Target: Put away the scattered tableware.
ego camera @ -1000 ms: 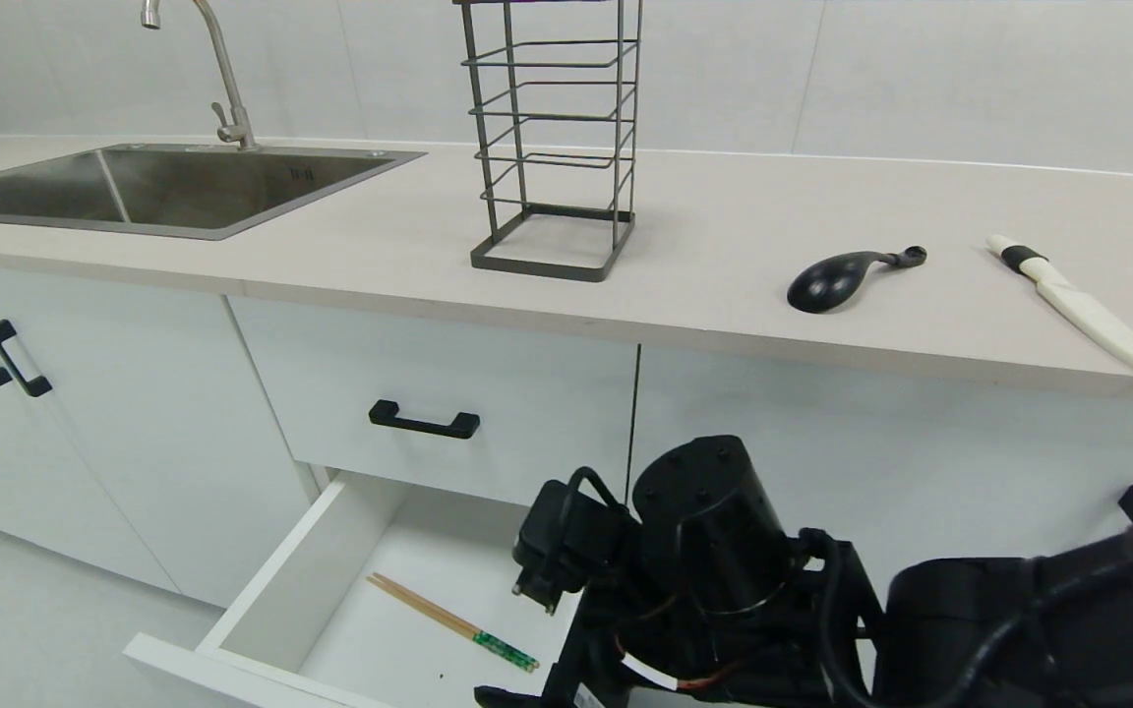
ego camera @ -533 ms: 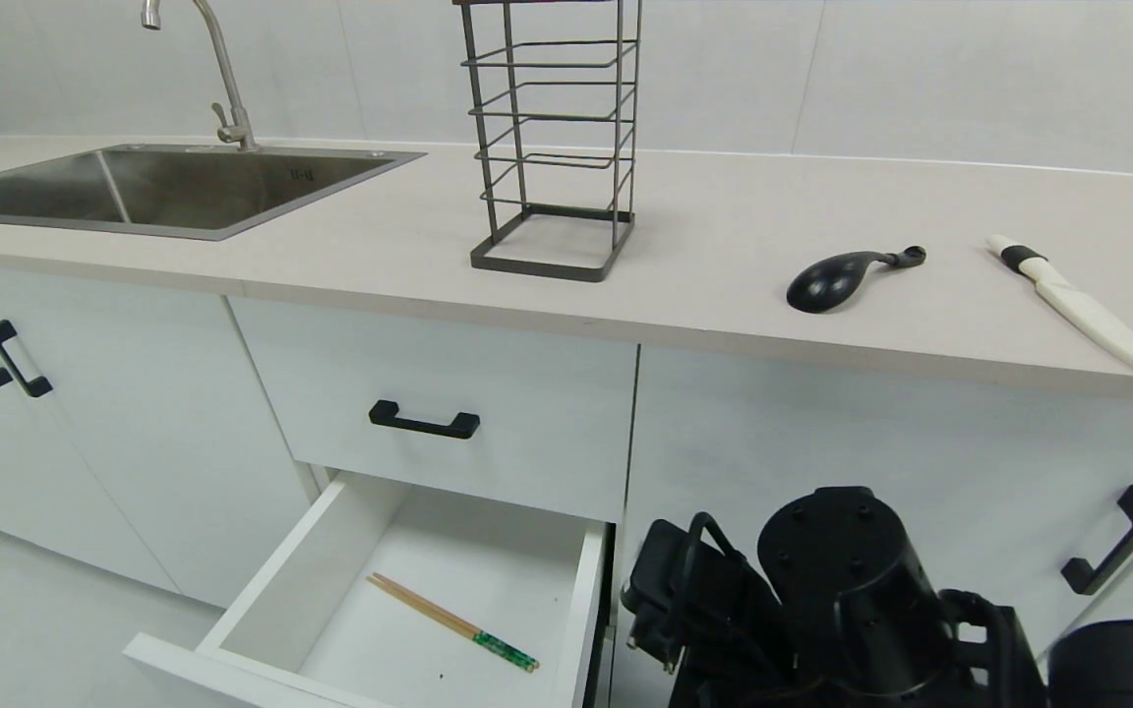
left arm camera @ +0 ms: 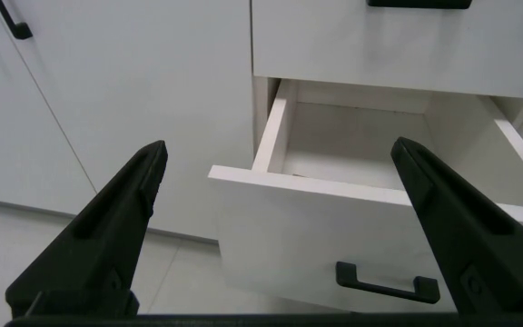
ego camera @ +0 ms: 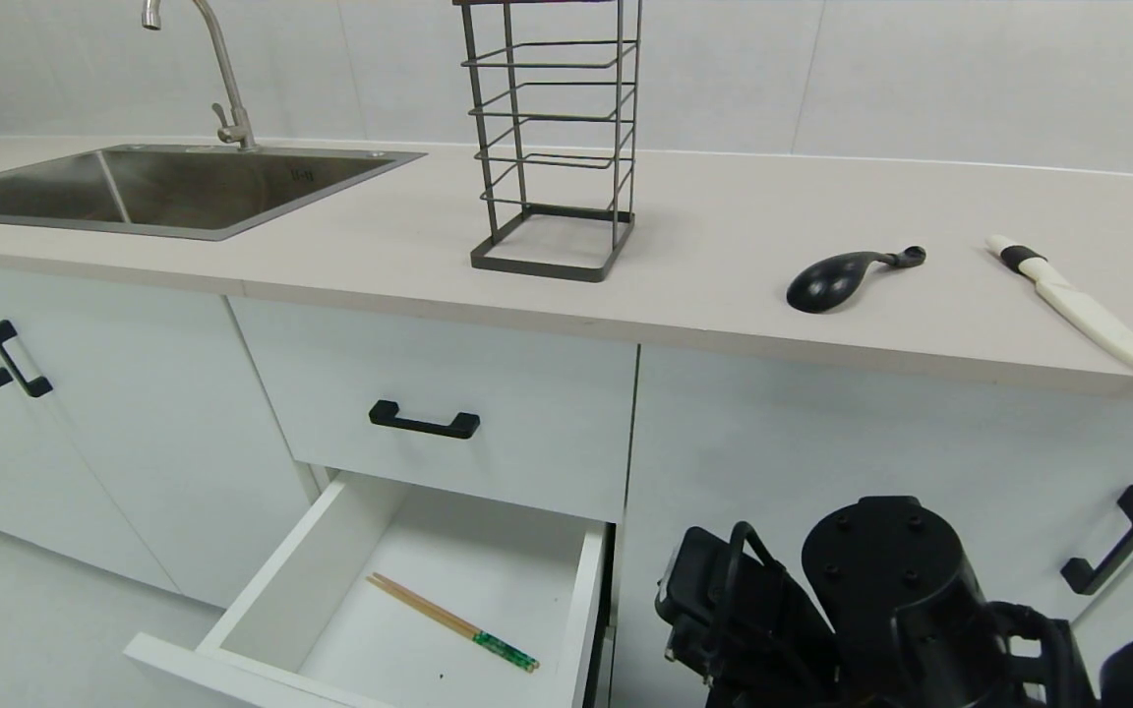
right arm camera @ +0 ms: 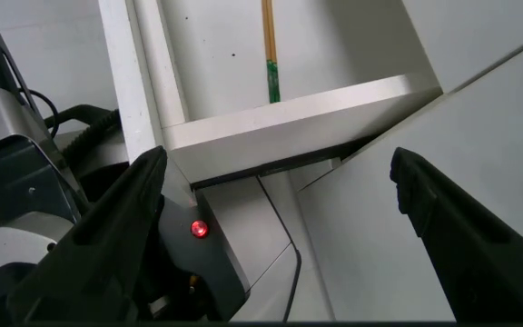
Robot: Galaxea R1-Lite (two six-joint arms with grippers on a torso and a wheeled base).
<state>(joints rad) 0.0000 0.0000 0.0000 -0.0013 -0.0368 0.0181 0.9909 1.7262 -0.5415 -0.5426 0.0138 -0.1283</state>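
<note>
A: Tableware?
B: The chopsticks (ego camera: pixel 453 622) lie in the open drawer (ego camera: pixel 276 580); spoon (ego camera: pixel 834 280) and knife (ego camera: pixel 1078 310) on the bench (ego camera: pixel 724 211), at three o'clock of the rack (ego camera: pixel 539 264).
A: And you?
B: My left end effector (left arm camera: pixel 278 150) and right end effector (right arm camera: pixel 277 159) are released.

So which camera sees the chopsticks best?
The head view: the whole pair of chopsticks lies plain in the open drawer. The right wrist view catches just one stretch with the green end. The left wrist view looks at the drawer's front, whose wall hides them.
</note>
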